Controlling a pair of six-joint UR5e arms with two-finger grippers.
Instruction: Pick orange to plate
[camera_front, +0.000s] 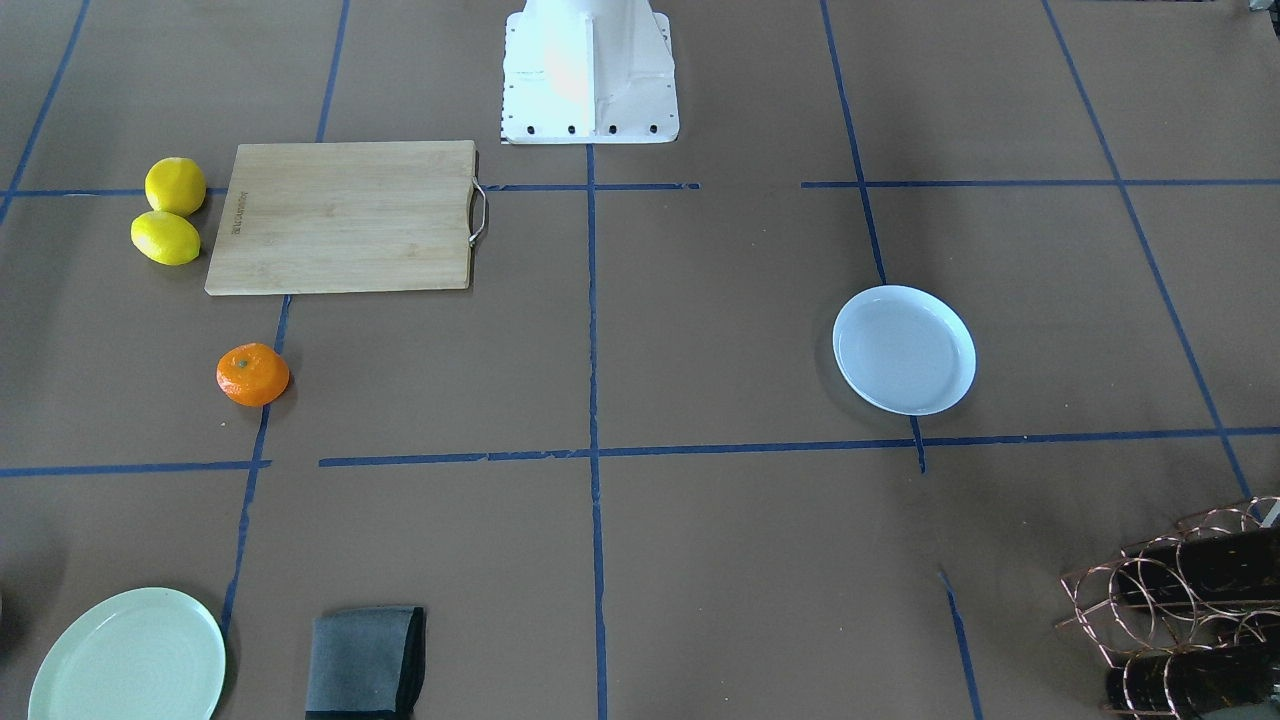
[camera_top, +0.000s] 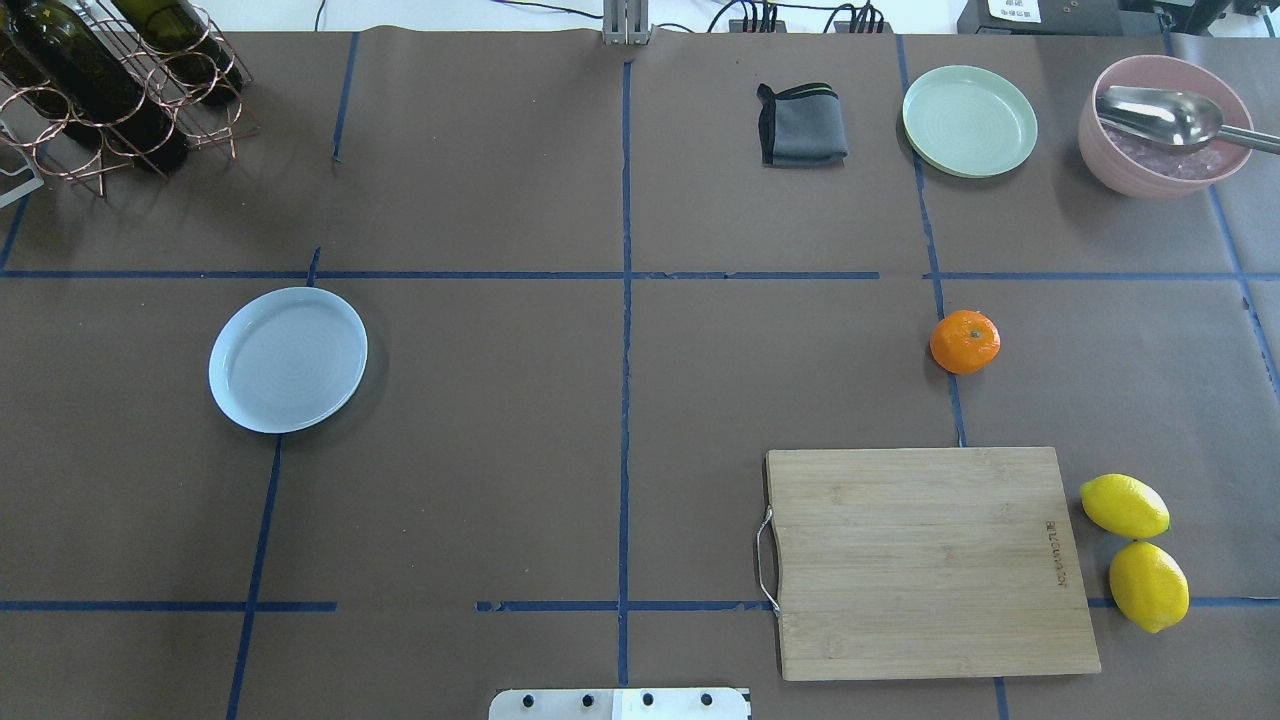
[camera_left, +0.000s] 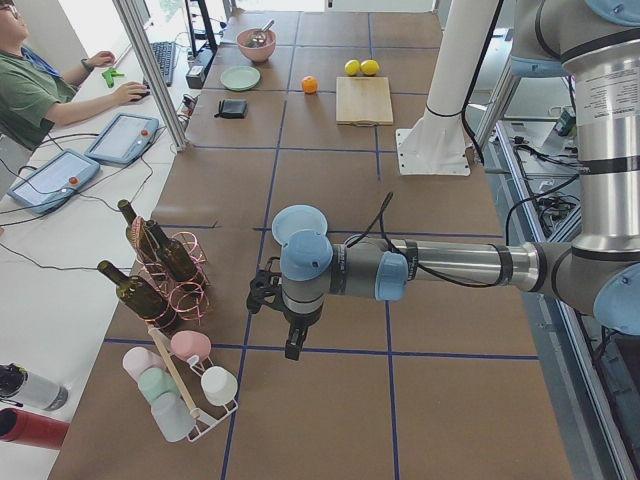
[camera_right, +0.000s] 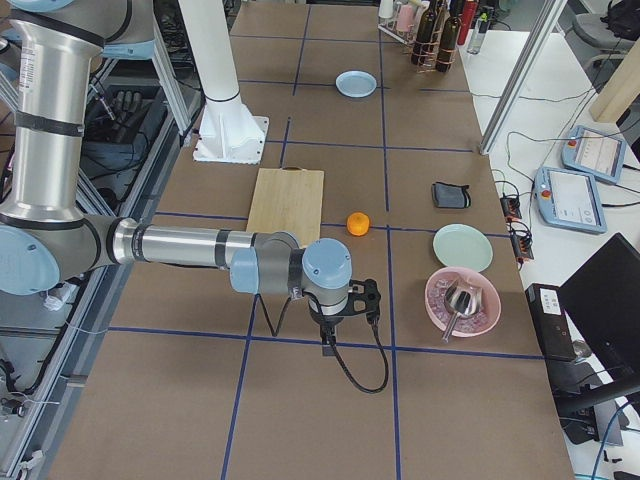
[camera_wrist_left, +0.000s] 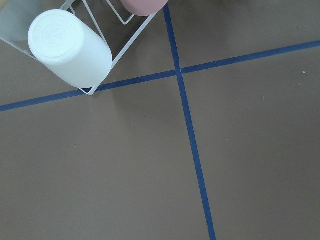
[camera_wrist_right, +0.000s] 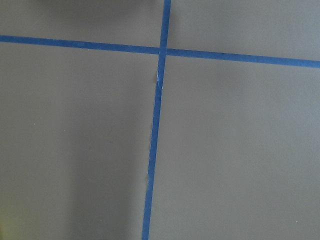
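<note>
While one orange (camera_top: 964, 342) waits, one plate (camera_top: 288, 359) sits apart.

White cup (camera_wrist_left: 70, 47): bottom up, on a white wire rack (camera_wrist_left: 125, 54).
Pink cup (camera_wrist_left: 144, 5): cut off by the view's top.
Rack corner: on a tape line.
Blue tape lines (camera_wrist_left: 192, 150): crossing on the brown worktop (camera_wrist_left: 260, 150).

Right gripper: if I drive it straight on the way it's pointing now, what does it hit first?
The right gripper points straight down, so it should meet the brown table first, near a blue tape crossing. The wrist view shows nothing else beneath it; the orange lies off that line.
</note>
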